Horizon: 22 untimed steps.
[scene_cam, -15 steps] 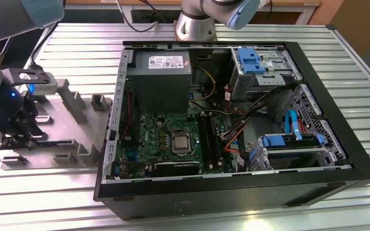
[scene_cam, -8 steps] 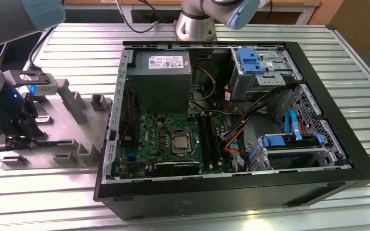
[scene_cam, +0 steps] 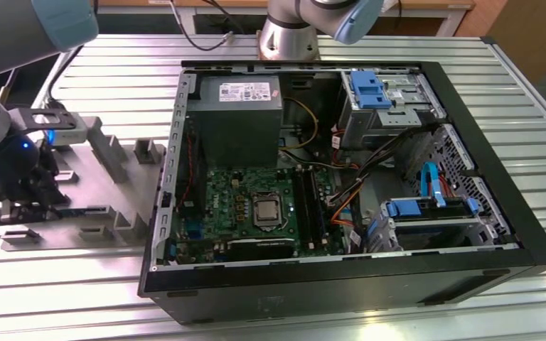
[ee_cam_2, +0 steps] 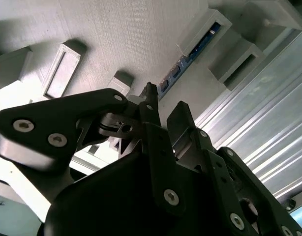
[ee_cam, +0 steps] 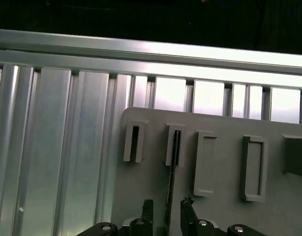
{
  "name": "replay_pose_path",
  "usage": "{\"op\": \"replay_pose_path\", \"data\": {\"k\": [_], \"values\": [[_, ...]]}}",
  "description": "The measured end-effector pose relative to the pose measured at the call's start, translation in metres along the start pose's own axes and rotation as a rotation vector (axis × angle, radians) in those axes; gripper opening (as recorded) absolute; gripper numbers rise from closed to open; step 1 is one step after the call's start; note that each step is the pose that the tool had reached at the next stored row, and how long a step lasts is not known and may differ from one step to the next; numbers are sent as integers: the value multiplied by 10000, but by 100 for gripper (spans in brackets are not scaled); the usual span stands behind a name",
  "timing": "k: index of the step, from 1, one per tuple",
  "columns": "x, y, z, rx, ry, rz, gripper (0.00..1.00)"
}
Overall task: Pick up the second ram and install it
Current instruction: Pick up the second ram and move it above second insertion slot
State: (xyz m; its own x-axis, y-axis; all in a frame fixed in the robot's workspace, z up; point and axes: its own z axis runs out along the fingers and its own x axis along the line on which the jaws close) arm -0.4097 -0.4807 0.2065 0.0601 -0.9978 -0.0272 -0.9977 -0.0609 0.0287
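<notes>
On the exterior view's left, the second ram [ee_cam: 170, 187] stands edgewise in a slot of the grey holder [ee_cam: 229, 211], between released jaws.

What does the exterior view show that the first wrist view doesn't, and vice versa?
Exterior view: the open computer case with its green motherboard and grey power supply. First wrist view: the second ram standing on edge in its slot, the open end effector straddling it. Shared: the end effector over the grey holder plate on the ribbed table.
</notes>
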Motion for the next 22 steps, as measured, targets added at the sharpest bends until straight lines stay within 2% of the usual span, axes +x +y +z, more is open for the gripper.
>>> {"op": "replay_pose_path", "data": {"k": [5,10,17,20,21,22], "values": [[-16,39,19,6,-5,151,36],[-25,57,71,6,-6,212,36],[-26,57,76,6,-7,216,36],[-26,57,76,6,-7,215,34],[-26,57,76,7,-7,215,27],[-26,57,76,6,-7,215,27]]}}
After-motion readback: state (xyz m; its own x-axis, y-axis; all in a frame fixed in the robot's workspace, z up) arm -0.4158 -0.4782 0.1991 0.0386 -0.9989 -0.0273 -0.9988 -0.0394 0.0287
